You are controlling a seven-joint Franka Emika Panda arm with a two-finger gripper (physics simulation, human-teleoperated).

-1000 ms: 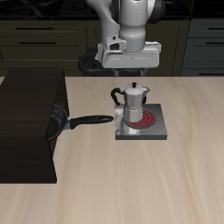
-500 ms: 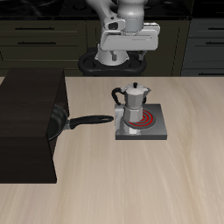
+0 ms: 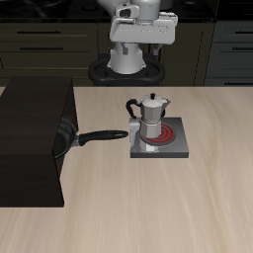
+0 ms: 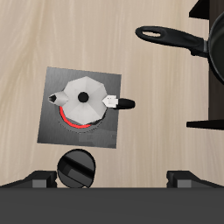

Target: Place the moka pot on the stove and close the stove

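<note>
The silver moka pot (image 3: 149, 118) stands upright on the grey stove (image 3: 174, 149), over the back part of its coil. The coil (image 3: 166, 136) glows red beside the pot. From the wrist view I look straight down on the moka pot (image 4: 84, 98), with its black handle pointing sideways, on the stove (image 4: 54, 122). My gripper (image 3: 144, 38) hangs high above the table's back edge, well clear of the pot. Its fingers (image 4: 39, 180) are spread wide, the gripper (image 4: 109, 180) open and holding nothing.
A black frying pan (image 3: 65, 137) lies partly inside the large black box (image 3: 30, 138), its long handle (image 3: 100, 136) reaching toward the stove. The wrist view also shows the pan's handle (image 4: 168, 37). Dark cabinets line the back.
My gripper has risen steadily up and back, away from the moka pot. The pot, stove and pan have stayed in place.
</note>
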